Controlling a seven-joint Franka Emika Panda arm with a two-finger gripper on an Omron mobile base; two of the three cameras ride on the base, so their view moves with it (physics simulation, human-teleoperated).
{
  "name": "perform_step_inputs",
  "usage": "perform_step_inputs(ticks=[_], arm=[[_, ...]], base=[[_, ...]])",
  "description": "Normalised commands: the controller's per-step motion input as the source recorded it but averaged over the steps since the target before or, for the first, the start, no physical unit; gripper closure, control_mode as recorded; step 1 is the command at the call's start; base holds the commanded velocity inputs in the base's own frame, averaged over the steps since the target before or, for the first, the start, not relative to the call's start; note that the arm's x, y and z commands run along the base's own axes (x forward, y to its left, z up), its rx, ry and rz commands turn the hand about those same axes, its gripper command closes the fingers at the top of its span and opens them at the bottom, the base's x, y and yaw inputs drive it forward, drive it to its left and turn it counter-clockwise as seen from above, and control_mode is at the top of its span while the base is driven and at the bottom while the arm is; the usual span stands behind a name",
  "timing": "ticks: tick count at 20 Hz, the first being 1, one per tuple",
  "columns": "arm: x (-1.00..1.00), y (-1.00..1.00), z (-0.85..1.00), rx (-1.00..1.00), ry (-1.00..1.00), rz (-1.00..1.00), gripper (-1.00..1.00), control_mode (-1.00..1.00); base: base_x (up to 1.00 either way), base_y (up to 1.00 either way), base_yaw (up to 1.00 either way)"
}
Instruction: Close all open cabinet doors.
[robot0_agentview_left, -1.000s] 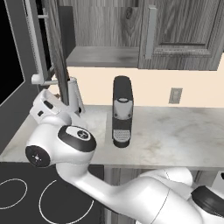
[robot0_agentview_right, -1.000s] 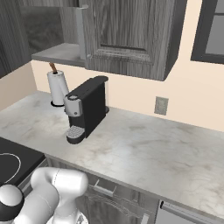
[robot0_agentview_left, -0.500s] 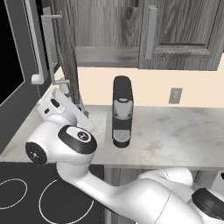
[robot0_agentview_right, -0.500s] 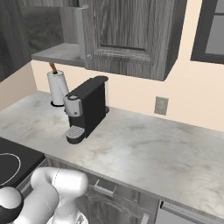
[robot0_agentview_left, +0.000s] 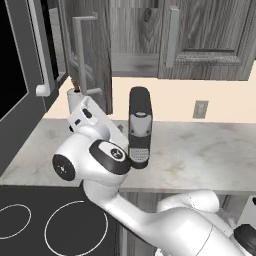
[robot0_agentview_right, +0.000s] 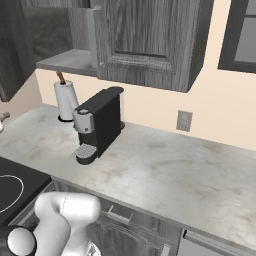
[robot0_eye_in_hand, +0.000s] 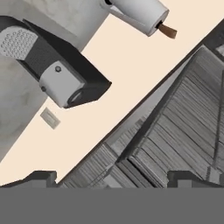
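**Open cabinet door swinging in as the arm pushes**

The pincer (robot0_eye_in_hand: 111, 178) shows as two dark tips set wide apart at the foot of the hand view, with nothing between them, so it is open and holding nothing. Just ahead of it lies the grain of the open cabinet door (robot0_agentview_left: 90, 55), with the underside of the cabinet beyond; whether a finger actually touches the wood I cannot tell.

From the left base view, the white arm (robot0_agentview_left: 100, 155) has risen in front of the counter (robot0_agentview_right: 165, 170) towards the door's lower edge. A second ago that door stood edge-on, a thin strip beside the black glass appliance door (robot0_agentview_left: 20, 75). Now its face and bar handle (robot0_agentview_left: 80, 52) have turned well round towards the cabinet, so it looks like the push is working and the door is partly closed.

It still stands away from the cabinet, with the shelf (robot0_agentview_right: 67, 61) exposed behind it. The neighbouring door (robot0_agentview_left: 205, 37) looks shut.

The coffee machine (robot0_agentview_right: 97, 122) and paper towel roll (robot0_agentview_right: 66, 99) sit on the counter below, close under the door's swing.
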Motion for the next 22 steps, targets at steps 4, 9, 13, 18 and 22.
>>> perform_step_inputs(ticks=[4, 9, 13, 18, 22], arm=[[0.14, -0.72, 0.05, 0.00, -0.02, -0.03, -1.00, -1.00], [0.33, -0.73, 0.07, 0.00, -0.02, -0.01, -1.00, -1.00], [0.55, -0.72, 0.10, 0.00, -0.02, 0.00, -1.00, -1.00], [0.69, -0.70, 0.08, 0.00, -0.01, 0.00, -1.00, -1.00], [0.76, -0.55, 0.02, 0.00, -0.01, 0.00, -1.00, -1.00]], base=[[0.00, 0.00, 0.00], [0.00, 0.00, 0.00], [0.00, 0.00, 0.00], [0.00, 0.00, 0.00], [0.00, 0.00, 0.00]])
